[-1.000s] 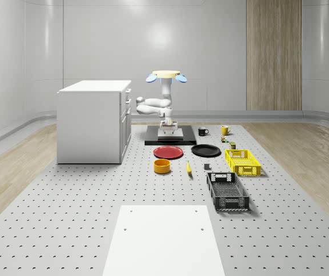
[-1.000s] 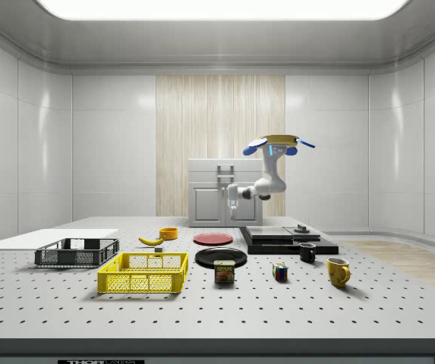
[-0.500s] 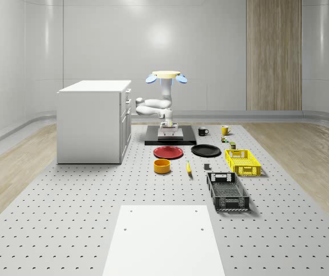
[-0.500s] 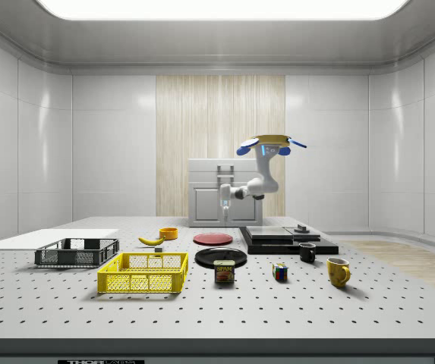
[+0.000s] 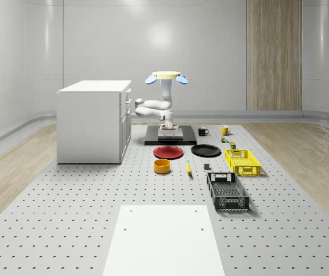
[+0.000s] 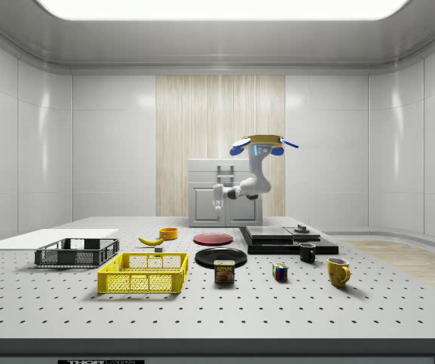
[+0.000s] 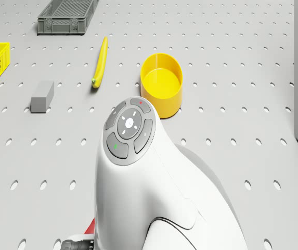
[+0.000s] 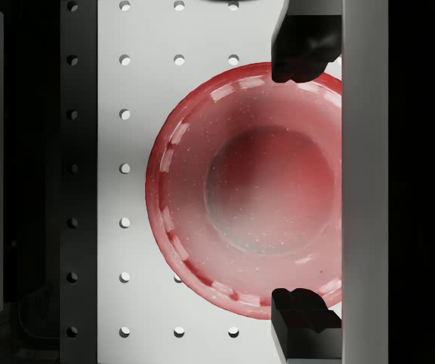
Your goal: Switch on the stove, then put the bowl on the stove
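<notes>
Two dark fingertips (image 8: 306, 45) of the hand (image 8: 306, 186) stand wide apart, nothing held, straddling the round red plate (image 8: 247, 189) seen far below in the wrist view. Drone (image 5: 165, 77) hovers beside the white drawer cabinet (image 5: 93, 121), over the front edge of the flat black stove (image 5: 170, 138). Yellow plastic bowl (image 5: 162, 166) sits on the perforated grey tabletop (image 5: 66, 207), just beside the yellow banana (image 5: 188, 168), well apart from the stove.

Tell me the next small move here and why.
Probably move the gripper from over the red plate to over the yellow bowl. The drone hovers by the stove's edge, and the wrist view has the open fingers straddling the plate, not the bowl, which sits just beyond it.
</notes>
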Robot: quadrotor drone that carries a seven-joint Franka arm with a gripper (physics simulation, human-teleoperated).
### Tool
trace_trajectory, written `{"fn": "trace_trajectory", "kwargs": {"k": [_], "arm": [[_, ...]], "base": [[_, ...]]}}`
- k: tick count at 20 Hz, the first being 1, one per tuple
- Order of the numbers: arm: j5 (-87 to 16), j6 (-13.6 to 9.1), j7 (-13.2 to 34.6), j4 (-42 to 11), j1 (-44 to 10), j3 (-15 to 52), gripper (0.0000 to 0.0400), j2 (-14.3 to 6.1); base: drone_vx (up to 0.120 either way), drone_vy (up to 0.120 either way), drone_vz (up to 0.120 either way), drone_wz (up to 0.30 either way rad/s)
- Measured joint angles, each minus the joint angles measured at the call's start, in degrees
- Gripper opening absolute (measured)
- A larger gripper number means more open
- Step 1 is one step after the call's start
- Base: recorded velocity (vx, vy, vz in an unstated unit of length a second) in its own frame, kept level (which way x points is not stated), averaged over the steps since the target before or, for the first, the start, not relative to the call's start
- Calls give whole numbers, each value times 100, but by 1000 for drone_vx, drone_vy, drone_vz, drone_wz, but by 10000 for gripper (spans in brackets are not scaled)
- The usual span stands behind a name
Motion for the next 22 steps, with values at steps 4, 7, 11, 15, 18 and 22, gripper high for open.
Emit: {"fn": "trace_trajectory", "kwargs": {"k": [4, 7, 11, 15, 18, 22], "arm": [[5, 12, 2, 1, -3, 2, 400, -13], [9, 20, 4, 1, -5, 3, 400, -22], [13, 31, 6, 2, -8, 5, 400, -33], [18, 41, 8, 2, -11, 6, 400, -44], [21, 48, 10, 2, -12, 7, 400, -51], [25, 57, 11, 3, -15, 8, 400, -61]], "base": [[120, 0, 0, 0], [120, 0, 0, 0], [120, 0, 0, 0], [120, 0, 0, 0], [120, 0, 0, 0], [120, 0, 0, 0]]}}
